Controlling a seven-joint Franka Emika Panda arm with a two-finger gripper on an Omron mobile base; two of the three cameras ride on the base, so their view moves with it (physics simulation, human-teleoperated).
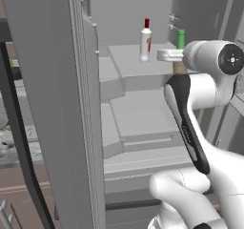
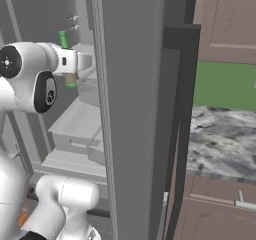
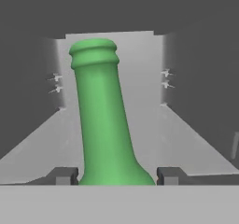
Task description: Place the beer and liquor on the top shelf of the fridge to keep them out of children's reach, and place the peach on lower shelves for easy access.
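Gripping the beer point(image 3: 105, 125) by its body, the hand point(image 3: 116, 176) has its two dark fingers point(image 3: 63, 175) pressed to either side of the green bottle, which stands upright with its neck rising ahead inside the open fridge point(image 1: 52, 104). Below and ahead lie the lower shelves point(image 1: 143, 116) with their boxy fronts. Farther in, the liquor point(image 1: 146, 41) stands upright on the top shelf point(image 1: 131, 58), well left of the beer in the left base view
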